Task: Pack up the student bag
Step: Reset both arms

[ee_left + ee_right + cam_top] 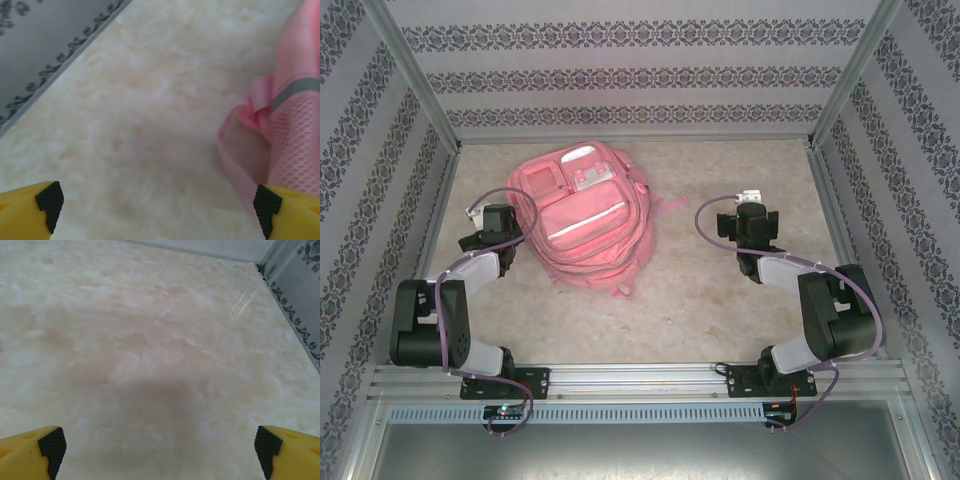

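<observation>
While both arms reach out from the aluminium rail (640, 372) at the near edge, the student bag (585, 215) lies flat on the pale marbled table (720, 300), left of centre and toward the far wall. Its front faces up, with zip pockets, a pale stripe slanting across it and a white patch near the far end. The left gripper (157, 207) sits low beside the bag's left flank with its yellow fingers spread wide and nothing between them. From its wrist camera, pink mesh with a grey band and a loop of pink strap (235, 150) show on the right. The finger on that side is right up against the mesh; whether it touches, I cannot tell. One black fingertip pad (49, 200) stands over bare table on the other side. The right gripper (159, 447) is well apart from the bag, out over open table toward the right wall, and its fingers too are parted wide, holding nothing, with a soft shadow on the surface ahead of them. Purple cables (445, 300) loop along both arms. Patterned wallpaper (620, 80) with dark floral bands lines the walls around the table.
</observation>
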